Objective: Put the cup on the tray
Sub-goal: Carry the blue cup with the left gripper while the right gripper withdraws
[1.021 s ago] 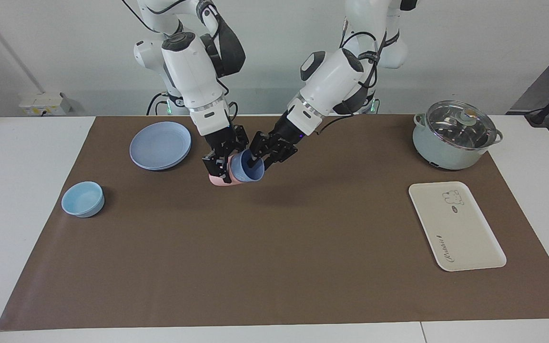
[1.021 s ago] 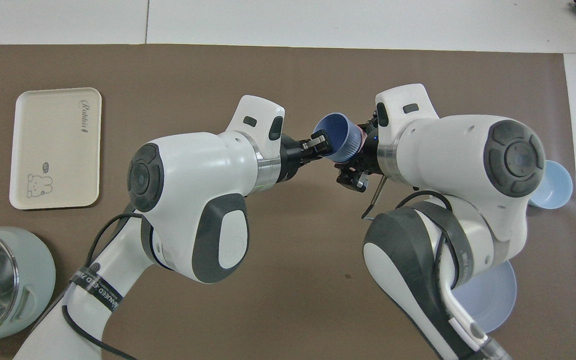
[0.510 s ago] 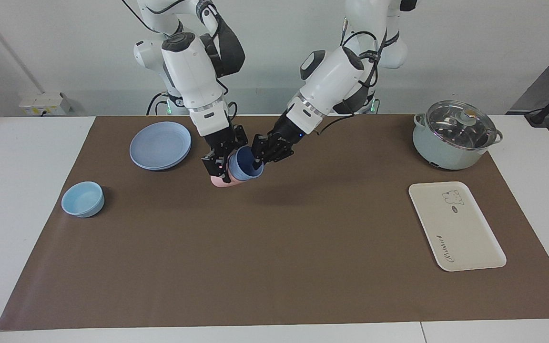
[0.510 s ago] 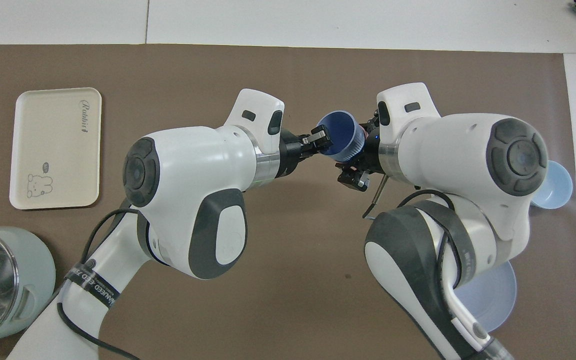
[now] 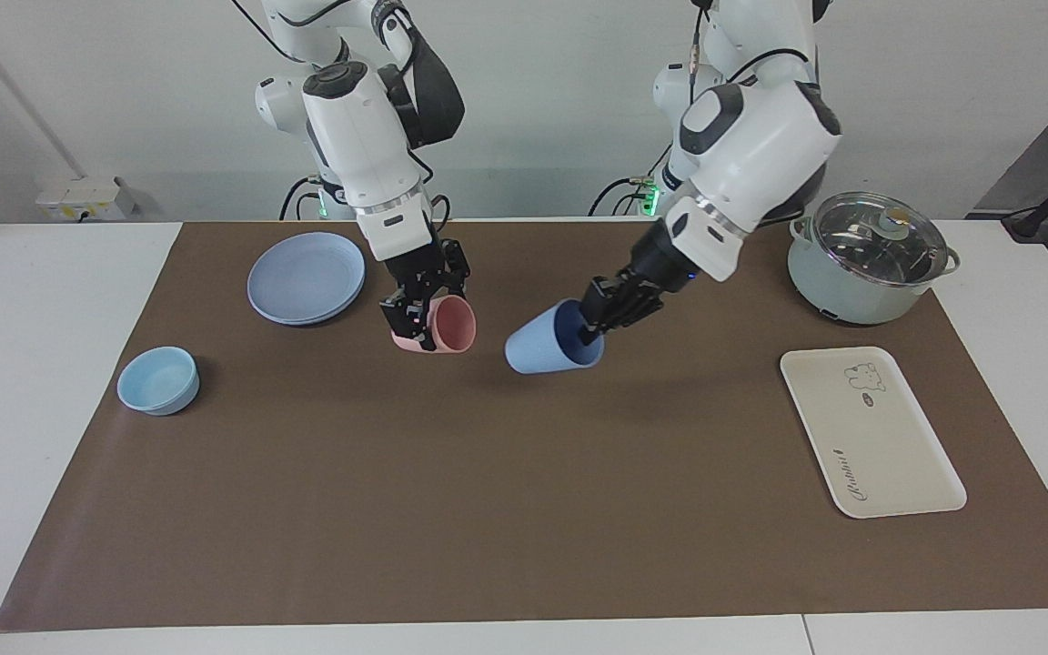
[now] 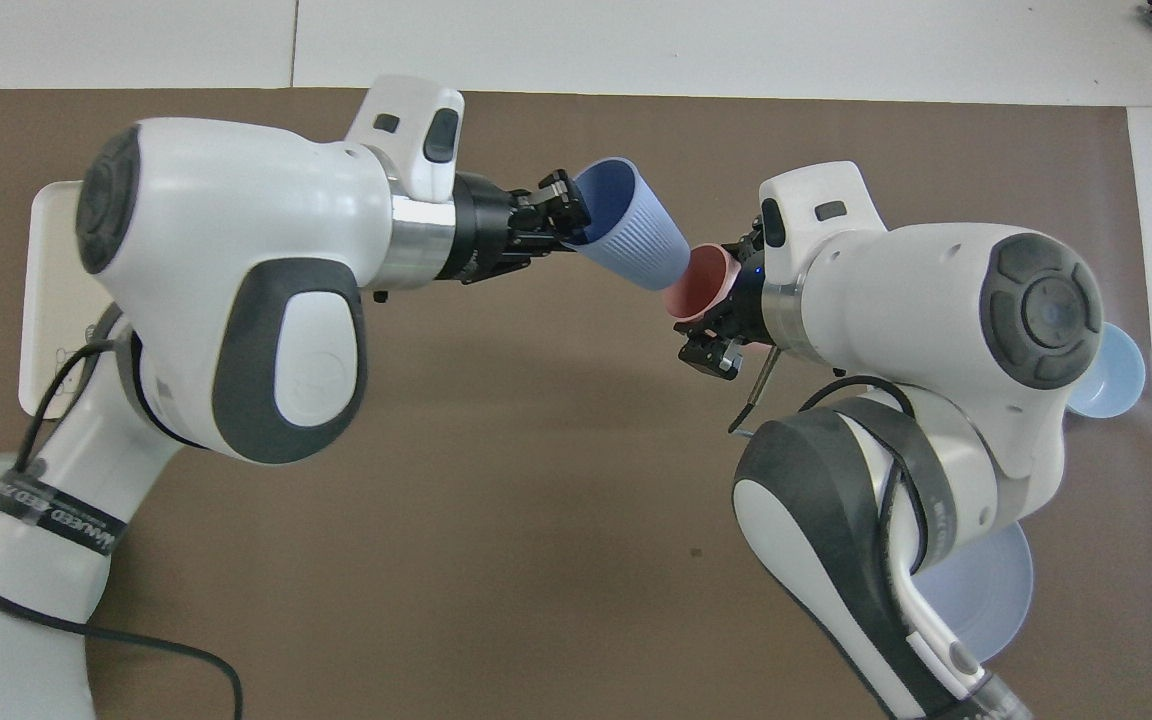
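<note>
step: carrying | left gripper (image 5: 589,325) grips the rim of the small blue plastic cup (image 5: 542,348), tipped in the air over mid-table | right gripper (image 5: 415,318) holds the pink plastic cup (image 5: 448,327) | next: carry the blue cup to the flat cream tray (image 5: 870,435) at the left arm's end, stand it up, let go

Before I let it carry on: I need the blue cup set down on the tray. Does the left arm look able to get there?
Probably yes. The left end effector holds the cup by its rim, off the mat, and nothing stands on the mat between it and the tray; the pot sits nearer the robots.
</note>
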Robot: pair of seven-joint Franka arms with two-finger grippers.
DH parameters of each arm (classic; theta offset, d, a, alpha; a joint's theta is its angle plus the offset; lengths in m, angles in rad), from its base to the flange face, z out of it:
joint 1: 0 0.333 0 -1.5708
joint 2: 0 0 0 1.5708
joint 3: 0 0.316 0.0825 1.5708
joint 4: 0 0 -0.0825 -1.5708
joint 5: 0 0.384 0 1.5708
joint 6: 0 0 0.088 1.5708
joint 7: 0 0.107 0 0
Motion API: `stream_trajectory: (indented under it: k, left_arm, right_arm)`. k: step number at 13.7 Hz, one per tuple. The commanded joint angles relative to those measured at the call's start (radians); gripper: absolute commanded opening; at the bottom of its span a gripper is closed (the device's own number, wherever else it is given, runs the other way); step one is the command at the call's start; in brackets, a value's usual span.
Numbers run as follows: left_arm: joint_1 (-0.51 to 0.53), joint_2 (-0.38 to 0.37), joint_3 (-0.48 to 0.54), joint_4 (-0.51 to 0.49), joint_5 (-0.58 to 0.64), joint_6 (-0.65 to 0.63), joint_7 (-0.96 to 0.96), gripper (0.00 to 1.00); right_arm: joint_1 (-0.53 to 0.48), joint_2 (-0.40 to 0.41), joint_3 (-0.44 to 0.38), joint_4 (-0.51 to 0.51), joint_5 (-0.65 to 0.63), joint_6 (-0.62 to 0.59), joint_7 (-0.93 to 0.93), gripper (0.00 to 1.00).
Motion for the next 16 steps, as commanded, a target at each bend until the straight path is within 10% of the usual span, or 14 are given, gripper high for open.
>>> stream_trajectory:
  k: [1, 5, 9, 16]
  left_arm:
    - [0.102, 0.010, -0.006, 0.027, 0.069, -0.053, 0.105, 0.00]
    - [0.289, -0.034, 0.000, -0.073, 0.149, -0.069, 0.410, 0.00]
    - [0.477, -0.062, 0.000, -0.144, 0.175, -0.050, 0.740, 0.00]
    - [0.642, -0.073, 0.000, -0.378, 0.186, 0.300, 1.046, 0.00]
  right_arm:
    - [-0.071, -0.010, -0.001, -0.007, 0.080, 0.039, 0.000, 0.00]
    - [-0.200, 0.005, -0.001, -0.045, 0.412, 0.183, -0.127, 0.00]
    - [-0.311, 0.060, -0.001, -0.125, 0.971, 0.243, -0.741, 0.00]
    - [-0.545, 0.258, -0.001, -0.121, 1.427, -0.108, -1.432, 0.00]
